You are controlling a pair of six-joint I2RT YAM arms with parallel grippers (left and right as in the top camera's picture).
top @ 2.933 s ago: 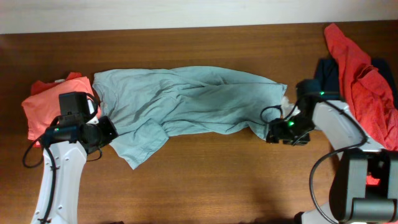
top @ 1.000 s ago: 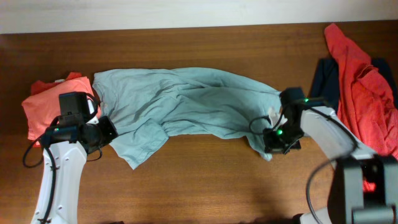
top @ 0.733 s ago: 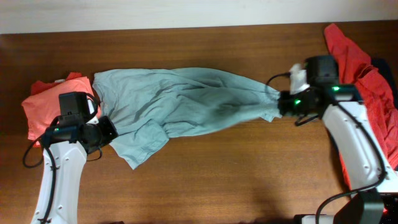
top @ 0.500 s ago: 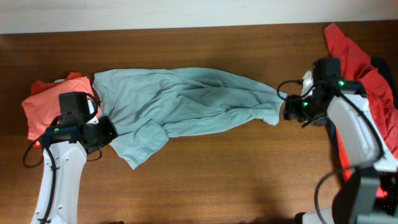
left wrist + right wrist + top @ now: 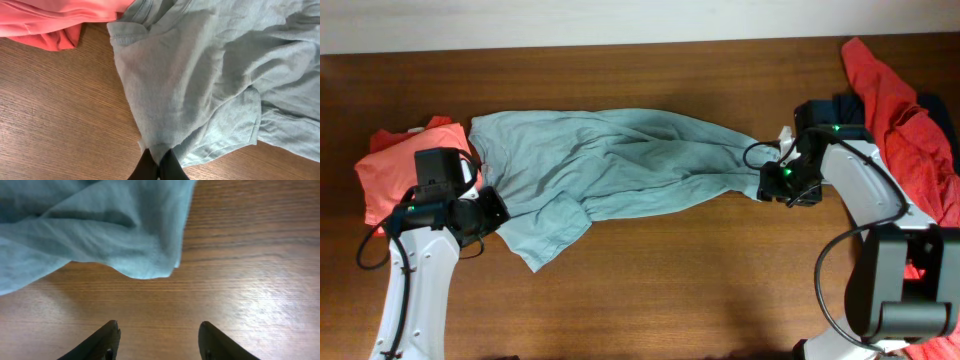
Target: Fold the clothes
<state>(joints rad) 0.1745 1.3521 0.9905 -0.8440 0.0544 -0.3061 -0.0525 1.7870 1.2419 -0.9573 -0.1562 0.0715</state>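
The pale grey-blue T-shirt (image 5: 620,165) lies crumpled and stretched left to right across the wooden table (image 5: 670,290). My left gripper (image 5: 492,214) is shut on the shirt's lower left edge. In the left wrist view a fold of the cloth (image 5: 200,75) is pinched between the dark fingers of that gripper (image 5: 159,162). My right gripper (image 5: 767,182) sits at the shirt's right end. In the right wrist view the right gripper (image 5: 159,326) stands open over bare wood, and the shirt's corner (image 5: 150,265) lies just ahead of it, not touching.
A coral-red tee (image 5: 395,165) lies bunched at the far left, touching the shirt's left end. At the right edge lie more red clothes (image 5: 895,110) over a navy piece (image 5: 845,112), close behind the right arm. The table's far edge runs along the top.
The right gripper pulled the shirt's right end up and to the right, let it go and opened, then came back a little left toward the corner. The left gripper kept its hold, unmoved.
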